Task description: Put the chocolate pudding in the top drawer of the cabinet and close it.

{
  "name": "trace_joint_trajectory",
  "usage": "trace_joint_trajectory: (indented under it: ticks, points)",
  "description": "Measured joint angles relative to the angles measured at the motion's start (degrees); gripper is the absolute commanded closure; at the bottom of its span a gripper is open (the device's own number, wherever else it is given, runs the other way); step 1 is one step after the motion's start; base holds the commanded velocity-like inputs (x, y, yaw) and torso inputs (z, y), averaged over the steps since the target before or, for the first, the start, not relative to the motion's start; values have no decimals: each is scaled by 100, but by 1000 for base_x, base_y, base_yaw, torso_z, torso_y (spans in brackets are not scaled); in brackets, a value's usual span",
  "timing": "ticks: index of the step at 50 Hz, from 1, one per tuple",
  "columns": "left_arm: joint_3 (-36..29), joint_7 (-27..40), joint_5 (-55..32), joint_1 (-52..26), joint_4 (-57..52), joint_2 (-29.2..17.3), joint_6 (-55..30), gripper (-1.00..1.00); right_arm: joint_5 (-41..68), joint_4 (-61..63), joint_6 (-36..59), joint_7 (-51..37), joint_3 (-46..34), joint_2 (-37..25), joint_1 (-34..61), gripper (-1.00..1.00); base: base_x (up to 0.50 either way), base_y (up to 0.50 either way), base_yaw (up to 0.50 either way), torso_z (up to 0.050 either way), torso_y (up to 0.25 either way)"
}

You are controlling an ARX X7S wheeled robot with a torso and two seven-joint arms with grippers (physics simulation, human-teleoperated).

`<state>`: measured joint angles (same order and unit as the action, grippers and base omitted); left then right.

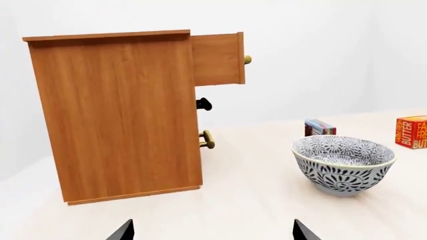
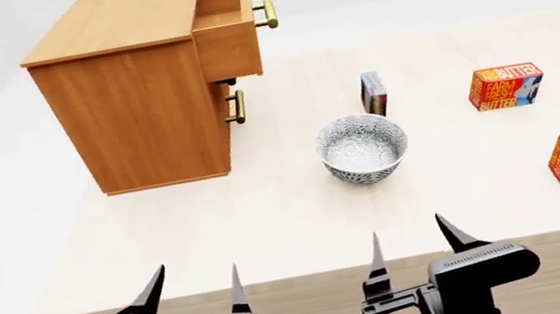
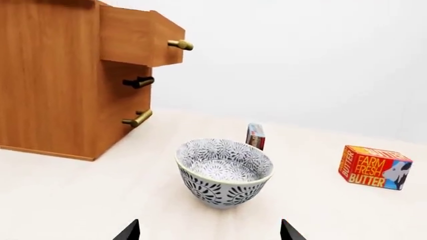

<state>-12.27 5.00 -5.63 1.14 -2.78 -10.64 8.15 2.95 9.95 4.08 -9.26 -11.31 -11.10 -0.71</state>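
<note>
Hovering at the near edge of the pale, smooth tabletop [image 2: 214,238], the left gripper [image 2: 194,291] and right gripper [image 2: 412,248] both hold their dark pointed fingers spread, pinching nothing. White walls ring the scene. Just beyond the right gripper sits a round blue-and-white patterned bowl [image 2: 363,147]. Behind it, near but apart, the slim chocolate pudding [image 2: 374,93] carton stands upright. Left of these rises the boxy wood-grain cabinet [image 2: 133,105], its top drawer [image 2: 225,24] pulled out, brass bar handle facing right. Two red-orange butter boxes [image 2: 505,86] lie well apart at right, with bare surface between.
</note>
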Motion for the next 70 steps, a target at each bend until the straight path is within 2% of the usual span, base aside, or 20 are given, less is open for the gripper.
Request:
trace_joint_trajectory:
  ticks: [23,34,70]
  points:
    - [164,86,-444,67,-1634,-408,-1156,-100,12,1429,650,-191,153,-337,-160,-100,0,0,0,0,0]
    - [239,91,-543,127,-2025,-559,-1217,-100,42,1584,356,-215,202,-452,-281,-100,79,0,0,0,0]
    - [294,99,-717,215,-2288,-753,-1141,-100,268,1796,-10,-182,278,-662,-426,-100,306,0,0,0,0]
